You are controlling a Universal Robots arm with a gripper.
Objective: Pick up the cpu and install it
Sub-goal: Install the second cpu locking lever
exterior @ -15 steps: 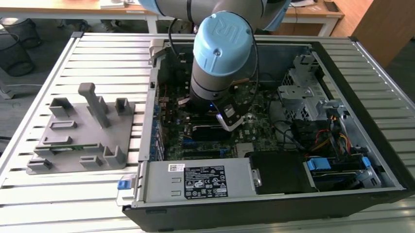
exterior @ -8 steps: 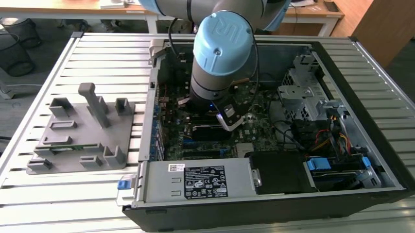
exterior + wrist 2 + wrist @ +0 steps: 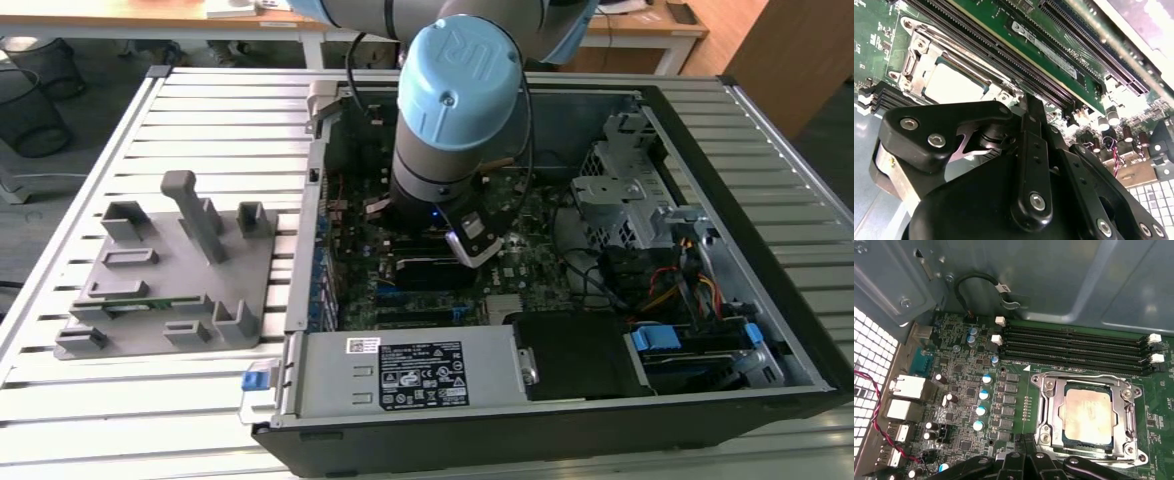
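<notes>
cpu [image 3: 1087,414] within metal socket frame [image 3: 1046,412]

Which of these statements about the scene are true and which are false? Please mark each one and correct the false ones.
1. The small square cpu with the silver metal top lies inside the metal socket frame on the green motherboard. True.
2. The black gripper holds the cpu in the air above the grey plastic fixture tray. False: the cpu sits in the socket, and the gripper is inside the open black computer case.
3. All four long black memory slots beside the socket are filled. False: in the first wrist view they are empty.
4. The grey plastic fixture tray stands on the slatted metal table, outside the case. True.
</notes>
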